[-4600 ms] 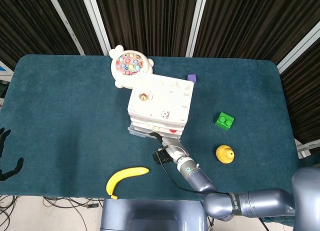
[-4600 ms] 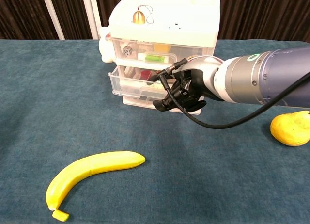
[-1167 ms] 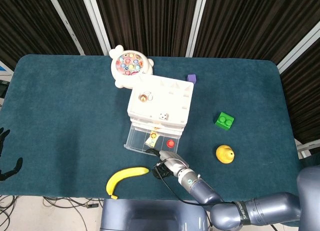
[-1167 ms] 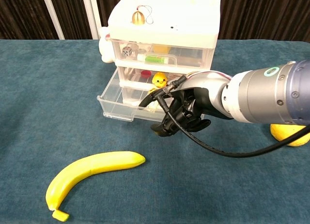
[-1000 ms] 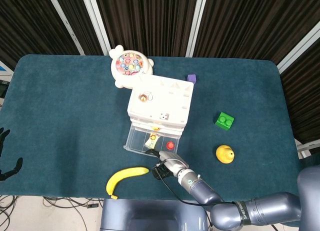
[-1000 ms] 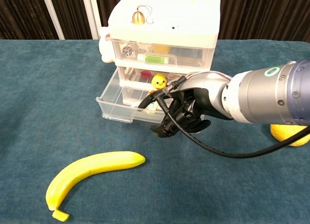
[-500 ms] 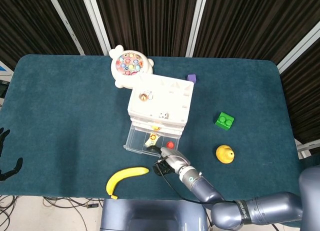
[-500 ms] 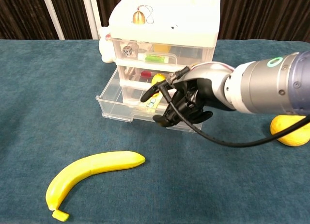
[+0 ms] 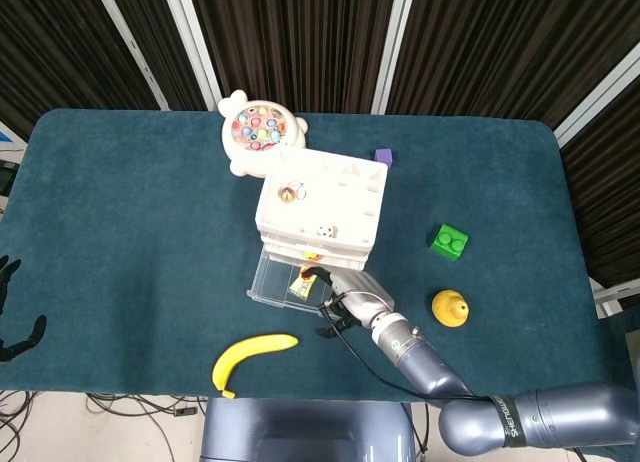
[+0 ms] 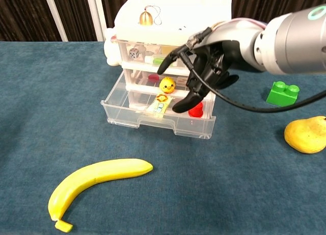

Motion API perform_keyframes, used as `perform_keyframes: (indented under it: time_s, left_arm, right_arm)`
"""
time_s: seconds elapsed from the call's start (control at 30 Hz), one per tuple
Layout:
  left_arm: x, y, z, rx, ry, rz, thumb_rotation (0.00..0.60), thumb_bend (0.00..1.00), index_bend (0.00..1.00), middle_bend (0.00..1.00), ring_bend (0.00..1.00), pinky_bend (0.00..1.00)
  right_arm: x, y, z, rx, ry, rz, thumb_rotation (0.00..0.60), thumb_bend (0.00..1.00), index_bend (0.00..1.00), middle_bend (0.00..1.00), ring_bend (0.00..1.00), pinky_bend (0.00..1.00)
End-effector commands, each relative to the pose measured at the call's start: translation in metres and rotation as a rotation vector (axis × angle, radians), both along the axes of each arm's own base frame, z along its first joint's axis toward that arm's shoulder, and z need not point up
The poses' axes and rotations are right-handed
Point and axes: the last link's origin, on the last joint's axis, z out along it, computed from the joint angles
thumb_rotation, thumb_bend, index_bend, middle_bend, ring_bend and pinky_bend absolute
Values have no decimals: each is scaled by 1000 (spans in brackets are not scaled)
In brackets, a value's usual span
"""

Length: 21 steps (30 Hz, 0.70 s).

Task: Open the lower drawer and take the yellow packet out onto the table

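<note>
Fingers of right hand spread, empty, now lifted off drawer front | lower drawer pulled open | yellow packet inside, at hand's 8 o'clock | next: reach in

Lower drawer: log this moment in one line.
lower drawer: open | yellow packet: inside, untouched | right hand: above drawer, empty | left hand: idle at table's edge
</note>
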Motion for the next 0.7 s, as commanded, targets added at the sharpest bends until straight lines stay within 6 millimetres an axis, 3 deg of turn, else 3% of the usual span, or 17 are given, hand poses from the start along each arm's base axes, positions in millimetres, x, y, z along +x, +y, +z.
perform_keyframes:
  time_s: [0.03, 0.3, 0.7]
  left_arm:
    - [0, 0, 0, 0, 0, 0, 600, 356, 45, 0, 0, 0]
    - [1, 0, 0, -2, -2, 0, 600, 356, 45, 0, 0, 0]
    - [0, 0, 0, -5, -3, 4, 600, 356, 45, 0, 0, 0]
  right_arm:
    - [1, -12, 5, -63, 73, 111, 600, 220, 216, 967, 1000, 1000]
    - [0, -23, 4, -190, 191, 369, 600, 191, 283, 999, 1000, 1000]
    - [-1, -35, -15, -329, 339, 616, 600, 191, 287, 1000, 1000, 1000]
